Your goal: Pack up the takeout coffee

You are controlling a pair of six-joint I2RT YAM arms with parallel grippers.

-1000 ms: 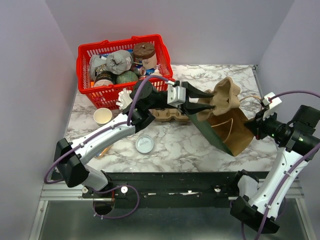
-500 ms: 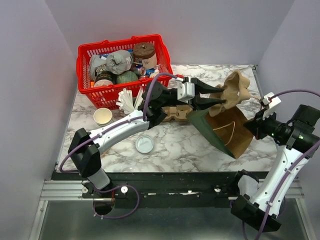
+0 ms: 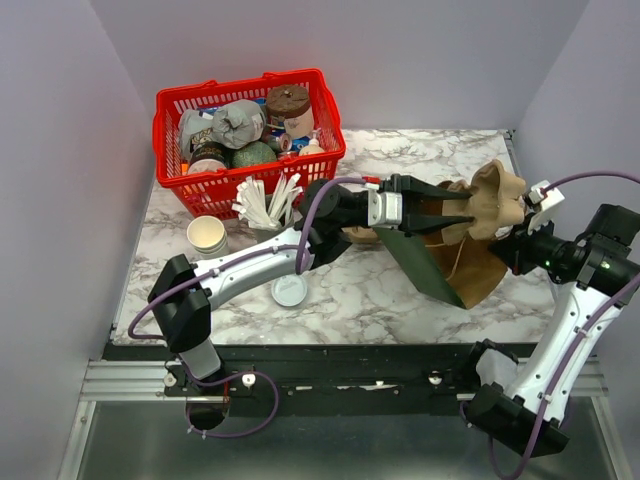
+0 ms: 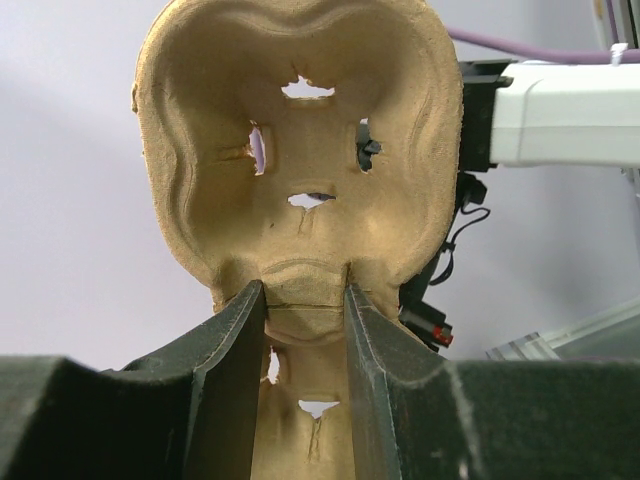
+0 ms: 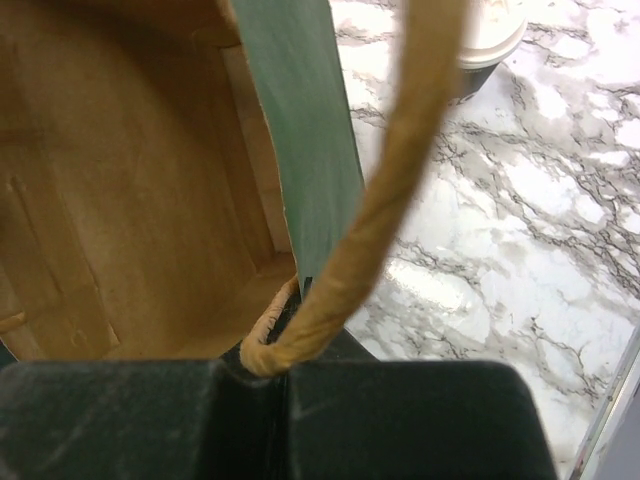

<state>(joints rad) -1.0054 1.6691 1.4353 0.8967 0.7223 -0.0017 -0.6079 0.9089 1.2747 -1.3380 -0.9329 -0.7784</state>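
Note:
My left gripper (image 3: 466, 207) is shut on a tan pulp cup carrier (image 3: 497, 197) and holds it above the mouth of the paper bag (image 3: 440, 262), green outside and brown inside. In the left wrist view the fingers (image 4: 232, 340) clamp the carrier (image 4: 300, 130) by its middle web. My right gripper (image 3: 522, 240) is shut on the bag's twine handle (image 5: 380, 200), with the bag's inside (image 5: 120, 200) in view. The takeout coffee does not show in the top view. A white round lid (image 5: 490, 30) at the edge of the right wrist view cannot be identified.
A red basket (image 3: 165, 140) of food items stands at the back left. Lidless paper cups (image 3: 206, 233), a bundle of white sticks (image 3: 265, 203), a loose flat lid (image 3: 289, 290) and another pulp carrier (image 3: 358, 236) under the left arm sit left of the bag.
My left arm has reached to the right, keeping the cup carrier over the bag's mouth. My right gripper has kept hold of the handle and shifted slightly.

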